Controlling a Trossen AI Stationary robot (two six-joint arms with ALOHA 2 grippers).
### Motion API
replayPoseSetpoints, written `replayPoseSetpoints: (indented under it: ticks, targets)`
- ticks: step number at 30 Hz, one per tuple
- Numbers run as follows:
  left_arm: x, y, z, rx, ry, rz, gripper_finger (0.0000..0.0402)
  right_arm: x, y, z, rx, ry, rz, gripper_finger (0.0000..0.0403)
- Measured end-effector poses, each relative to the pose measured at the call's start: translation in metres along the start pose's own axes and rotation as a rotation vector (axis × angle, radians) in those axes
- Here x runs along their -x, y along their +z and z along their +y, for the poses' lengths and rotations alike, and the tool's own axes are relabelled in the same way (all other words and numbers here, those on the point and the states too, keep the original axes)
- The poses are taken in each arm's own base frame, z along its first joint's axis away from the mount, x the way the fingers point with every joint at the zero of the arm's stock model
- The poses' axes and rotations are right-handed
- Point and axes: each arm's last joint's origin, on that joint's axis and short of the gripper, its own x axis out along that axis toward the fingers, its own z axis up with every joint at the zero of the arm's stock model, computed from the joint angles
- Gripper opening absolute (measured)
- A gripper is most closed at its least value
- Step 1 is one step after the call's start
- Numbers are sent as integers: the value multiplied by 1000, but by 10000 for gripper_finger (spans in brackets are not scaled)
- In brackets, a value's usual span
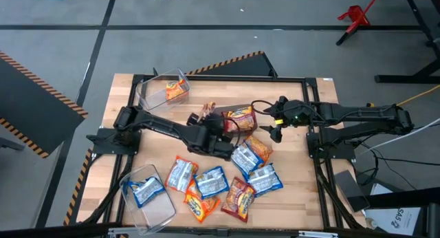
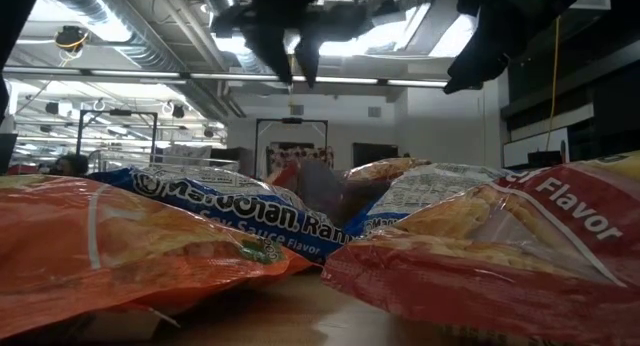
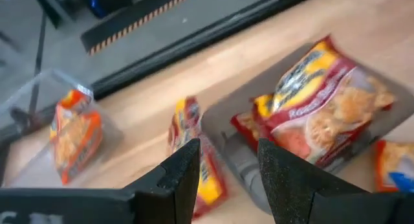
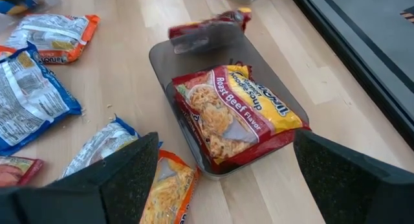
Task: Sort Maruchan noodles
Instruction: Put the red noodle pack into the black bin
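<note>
The centre bin (image 4: pixel 162 59), a dark grey tub near the table's middle, is taken as landmark. One red roast-beef packet (image 4: pixel 236 114) is seen lying in it, tilted against its wall. A second red packet (image 3: pixel 194 146) is seen beside the bin; in the left wrist view it appears pinched edge-on between the left gripper (image 3: pixel 226 179) fingers, jaws about half apart, though blur makes the contact uncertain. The right gripper (image 4: pixel 223 175) is held just beside the bin on the other side, jaws spread wide, nothing in them.

The loose pile (image 1: pixel 220 183) of orange, blue-and-white and red packets is spread on the near side of the bin. An orange packet (image 1: pixel 176 91) is stored in the far-left bin (image 1: pixel 148 93), a blue-and-white packet (image 1: pixel 146 190) in the near-left bin (image 1: pixel 161 210).

Handling, judged: packets are light, with a crinkly, slippery film over a brittle noodle block. A hold across the short edge or on the sealed end flap is advised; a hard squeeze is expected to crack the contents.
</note>
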Motion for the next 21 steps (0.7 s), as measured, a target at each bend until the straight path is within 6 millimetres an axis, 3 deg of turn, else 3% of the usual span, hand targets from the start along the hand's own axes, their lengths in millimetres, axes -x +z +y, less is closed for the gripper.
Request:
replayPoseSetpoints:
  ticks: [4,8,13,16,21]
  targets:
    - [-18,-8,5,46,38,78,149,-3,-5,0,3,-2,18,344]
    - [-40,-16,9,31,40,265,150,-5,-9,0,5,-5,37,344]
    - [-55,-8,5,-42,-69,357,152,-5,-9,0,5,-5,36,344]
    - [-47,8,10,-91,-189,401,152,-5,-9,0,5,-5,36,344]
    - [-15,49,47,-86,-337,372,152,-5,-9,0,10,-5,38,344]
